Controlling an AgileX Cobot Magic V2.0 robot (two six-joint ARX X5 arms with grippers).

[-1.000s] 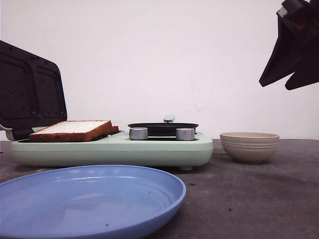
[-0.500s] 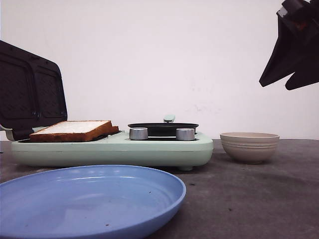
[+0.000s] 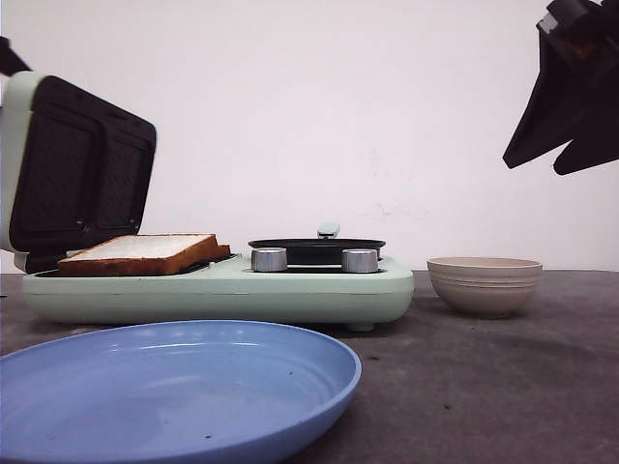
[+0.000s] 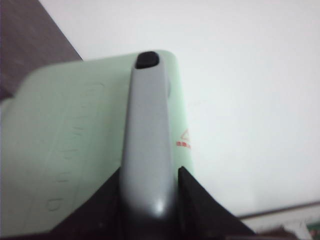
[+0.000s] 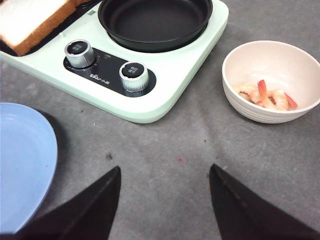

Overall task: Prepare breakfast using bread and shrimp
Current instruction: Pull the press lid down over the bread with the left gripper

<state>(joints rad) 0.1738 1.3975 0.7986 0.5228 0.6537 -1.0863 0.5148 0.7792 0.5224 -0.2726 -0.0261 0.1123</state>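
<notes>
Front view puts the bread (image 3: 143, 251) flat on the sandwich plate at the nine o'clock end of the green breakfast maker (image 3: 222, 287), crumb face up, crust toward the camera. Over it the hinged lid (image 3: 77, 169) stands tilted partway, its dark ribbed plate facing the slice. The left gripper (image 4: 150, 197) has its two dark fingers set on either side of the lid's grey handle (image 4: 149, 145), seemingly clasping it. By my reading the step in hand is closing the lid on the bread; the next move calls for swinging it down along its hinge arc until it rests on the slice, without pushing the appliance back.

At three o'clock of the frying pan (image 5: 155, 22) sits the bowl (image 5: 270, 80) holding the shrimp (image 5: 267, 95). The right gripper (image 5: 165, 200) hangs high, fingers spread wide, holding nothing. A blue plate (image 3: 174, 387) lies at six o'clock.
</notes>
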